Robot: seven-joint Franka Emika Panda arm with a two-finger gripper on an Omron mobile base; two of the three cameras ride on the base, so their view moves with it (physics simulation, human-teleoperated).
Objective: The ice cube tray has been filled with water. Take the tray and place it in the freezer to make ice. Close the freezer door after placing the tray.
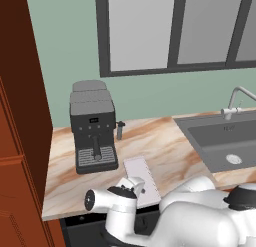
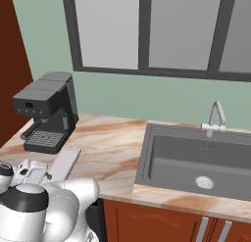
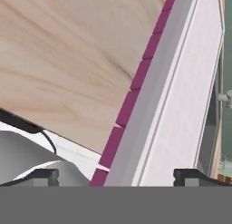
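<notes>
I am viewing the ice cube tray (image 1: 141,176) lying flat on the marble counter (image 1: 165,146), just in front of the black coffee machine (image 1: 93,126) and slightly to its right. The tray's near end is reaching the counter's near edge, where the arm's wrist is covering part of it in the left base view.

In the right base view I am seeing the same tray (image 2: 65,163) left of the grey sink (image 2: 196,160), well apart from it, with the faucet (image 2: 214,117) standing at the sink's far rim.

In the hand view the fingers (image 3: 116,175) are standing wide apart, one dark tip at each side of the tray's near end (image 3: 176,105) (purple blocks are showing along one long side). Whether the tips are touching the tray, I cannot tell. The tray is sitting between them, unclamped.
</notes>
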